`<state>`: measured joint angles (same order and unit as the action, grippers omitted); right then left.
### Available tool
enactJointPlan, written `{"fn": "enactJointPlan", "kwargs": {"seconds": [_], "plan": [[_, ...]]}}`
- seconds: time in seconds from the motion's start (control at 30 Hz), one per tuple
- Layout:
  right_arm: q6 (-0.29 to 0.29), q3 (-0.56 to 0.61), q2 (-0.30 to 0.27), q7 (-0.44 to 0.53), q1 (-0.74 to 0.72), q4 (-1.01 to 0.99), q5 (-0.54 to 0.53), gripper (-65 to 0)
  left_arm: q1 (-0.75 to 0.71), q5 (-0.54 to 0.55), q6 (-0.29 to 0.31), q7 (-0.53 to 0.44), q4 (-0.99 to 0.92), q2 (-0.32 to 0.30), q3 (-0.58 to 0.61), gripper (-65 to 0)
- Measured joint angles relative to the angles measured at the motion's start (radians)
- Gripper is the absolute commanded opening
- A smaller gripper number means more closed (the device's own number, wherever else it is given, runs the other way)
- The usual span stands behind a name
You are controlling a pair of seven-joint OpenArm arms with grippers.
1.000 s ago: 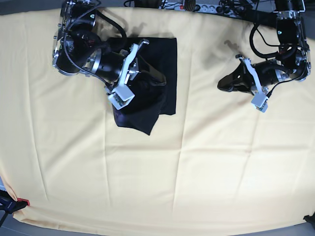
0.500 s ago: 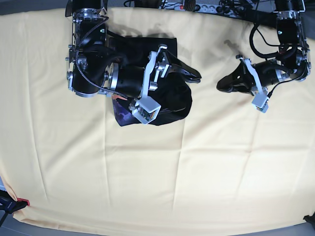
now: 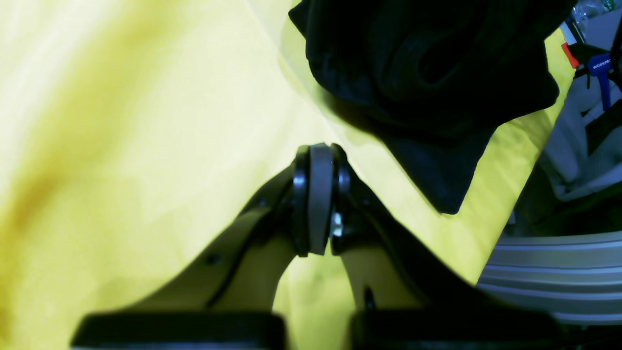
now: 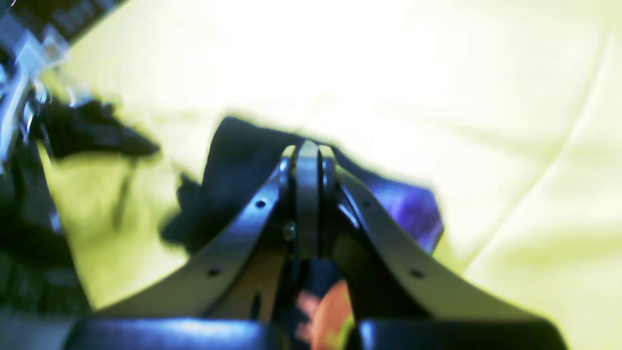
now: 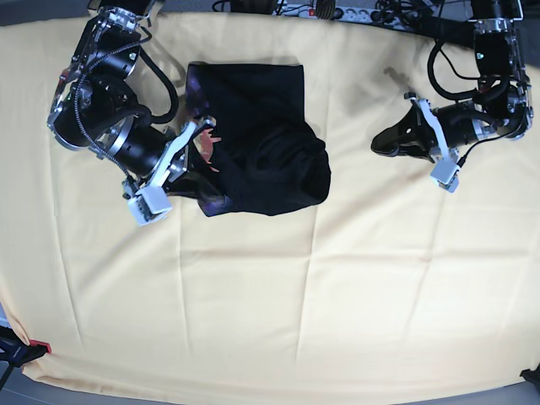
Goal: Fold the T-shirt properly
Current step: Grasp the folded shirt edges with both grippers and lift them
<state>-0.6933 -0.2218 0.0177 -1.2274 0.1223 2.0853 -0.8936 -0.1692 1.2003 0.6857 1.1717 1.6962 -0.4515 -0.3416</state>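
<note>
The black T-shirt (image 5: 261,143) lies as a folded, bunched bundle at the back left of the table, with a bit of purple and orange print showing at its left edge. My right gripper (image 5: 202,159) is shut at that left edge. In the blurred right wrist view its tips (image 4: 307,150) sit over the black cloth (image 4: 233,165); whether they pinch any fabric I cannot tell. My left gripper (image 5: 377,145) hovers shut to the right of the shirt, apart from it. In the left wrist view this gripper (image 3: 318,150) has nothing between its pads, and the shirt (image 3: 427,73) lies ahead.
A pale yellow cloth (image 5: 337,295) covers the whole table, with creases running across it. A power strip and cables (image 5: 337,10) line the back edge. A red clamp (image 5: 38,346) grips the cloth at the front left corner.
My right arm, stretched across the shirt half a second ago, has swung back to its left side. The shirt's right part now lies bunched further right. The left arm has not moved.
</note>
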Motion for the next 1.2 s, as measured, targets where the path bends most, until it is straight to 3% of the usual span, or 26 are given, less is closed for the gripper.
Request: {"fn": "enactJointPlan", "kwargs": {"seconds": [0.2, 0.4, 0.6, 0.7, 0.8, 0.97, 1.03, 1.2], "plan": [[0.0, 0.068, -0.001, -0.003, 0.058, -0.083, 0.006, -65.0, 0.0, 0.023, 0.0, 0.0, 0.0, 0.0, 0.0, -65.0], [0.0, 0.267, -0.003, -0.014, 0.083, -0.084, -0.085, -65.0, 0.0, 0.097, 0.0, 0.0, 0.0, 0.0, 0.0, -65.0], [0.0, 0.46, -0.004, -0.024, 0.078, -0.084, 0.019, -65.0, 0.006, 0.162, 0.004, 0.016, 0.0, -0.001, 0.0, -65.0], [0.0, 0.465, -0.004, -0.001, 0.014, -0.064, 0.02, -65.0, 0.033, 0.268, 0.004, 0.076, 0.001, -0.003, 0.0, -65.0], [0.0, 0.429, -0.004, 0.013, -0.036, -0.014, 0.031, -65.0, 0.045, 0.254, 0.004, 0.116, 0.019, -0.003, 0.0, -65.0], [-0.002, 0.315, -0.005, 0.118, -0.089, -0.009, 0.236, -65.0, 0.036, 0.253, 0.005, 0.166, 0.116, -0.005, 0.035, -65.0], [0.0, 0.281, -0.027, 0.168, -0.103, -0.01, 0.246, -65.0, 0.036, 0.258, 0.004, 0.202, 0.175, -0.006, 0.07, -65.0], [-0.003, 0.245, -0.093, 0.177, -0.164, -0.115, 0.266, -65.0, 0.039, 0.257, 0.005, 0.231, 0.306, -0.009, 0.23, -65.0]]}}
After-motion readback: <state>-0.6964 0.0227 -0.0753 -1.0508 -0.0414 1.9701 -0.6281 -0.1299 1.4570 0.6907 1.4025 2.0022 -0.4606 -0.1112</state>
